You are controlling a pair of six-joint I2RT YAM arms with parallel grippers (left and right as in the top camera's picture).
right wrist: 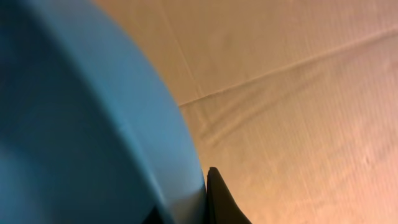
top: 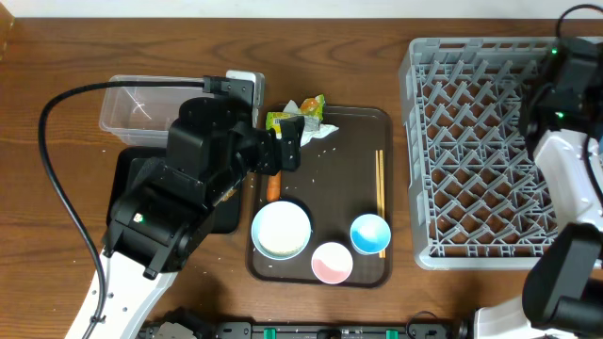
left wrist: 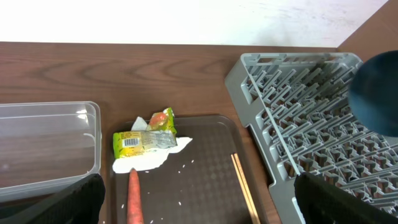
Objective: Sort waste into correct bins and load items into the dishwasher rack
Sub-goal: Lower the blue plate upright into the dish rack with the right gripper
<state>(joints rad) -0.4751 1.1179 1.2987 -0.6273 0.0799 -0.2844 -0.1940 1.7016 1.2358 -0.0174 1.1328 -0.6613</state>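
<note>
Nearest, a small pink cup (top: 332,263), a white bowl (top: 282,229) and a small light blue cup (top: 370,234) sit on a dark brown serving tray (top: 344,179). Thin wooden chopsticks (top: 381,193) and a small orange carrot (top: 272,187) lie further along it. The left gripper (top: 290,143) hovers with its jaws spread wide and empty, just short of a yellow-green printed wrapper (top: 300,115) on crumpled white tissue (left wrist: 140,163). Beyond, over the large light grey lattice dishwasher rack (top: 471,151), the right gripper (right wrist: 202,208) is clenched on a large dark blue dish (right wrist: 74,124).

Two cups (top: 370,234), one bowl (top: 282,229), two chopsticks (top: 381,184) (one carrot (left wrist: 134,198)).
</note>
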